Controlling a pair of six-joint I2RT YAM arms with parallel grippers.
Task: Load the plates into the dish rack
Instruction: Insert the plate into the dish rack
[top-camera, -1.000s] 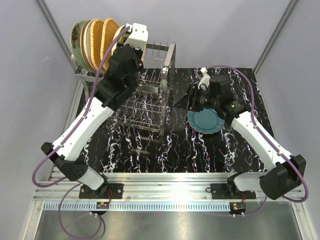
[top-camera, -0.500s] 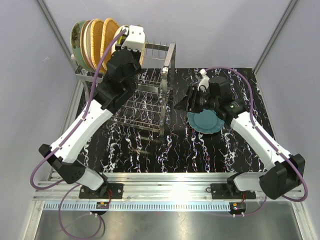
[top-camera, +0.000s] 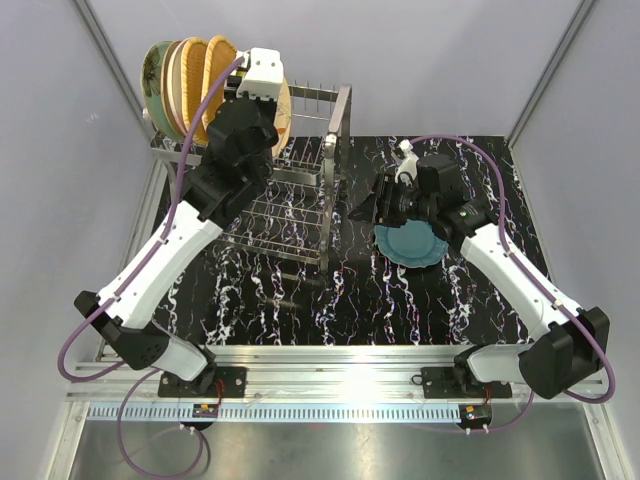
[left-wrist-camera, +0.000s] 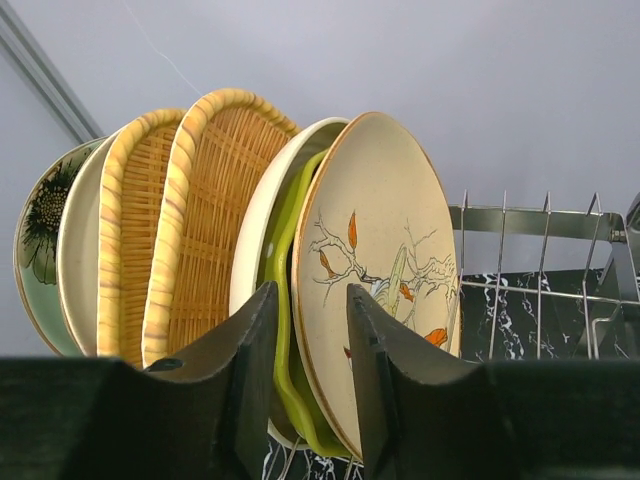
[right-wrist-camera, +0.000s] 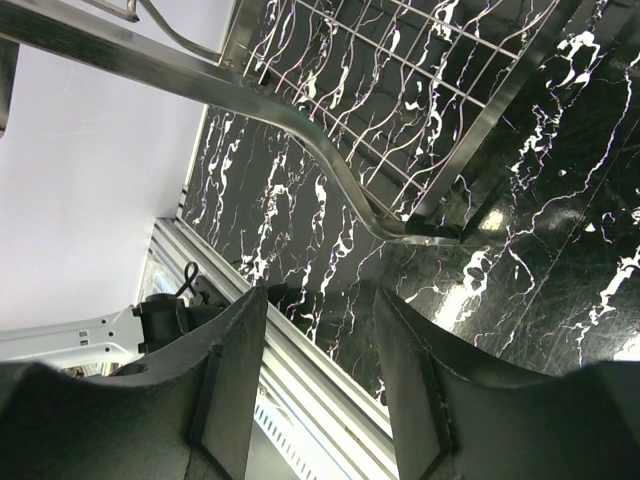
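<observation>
Black marble with white veins covers the counter (top-camera: 480, 160), closed in by pale grey walls. At its rear left stands the dish rack (top-camera: 300, 190), a tall steel wire frame with upright prongs along the top.

Eight plates stand on edge in the upper tier, packed at its left end. From the left they are a mint-green flower plate (left-wrist-camera: 35, 230), two cream plates (left-wrist-camera: 78, 260), two orange wicker plates (left-wrist-camera: 130, 230), an off-white plate (left-wrist-camera: 262, 215), a lime plate (left-wrist-camera: 285, 330) and a beige floral plate (left-wrist-camera: 385, 220).

The left claw (left-wrist-camera: 312, 300) is raised to that row. Its fingers are spread, and the lower rims of the lime and beige floral plates show in the gap between them.

The teal plate (top-camera: 410, 245) lies flat on the counter to the right of the rack, partly under the right arm. The right claw (right-wrist-camera: 320, 300) hangs over the counter near the rack's right end, fingers spread with nothing between them.
</observation>
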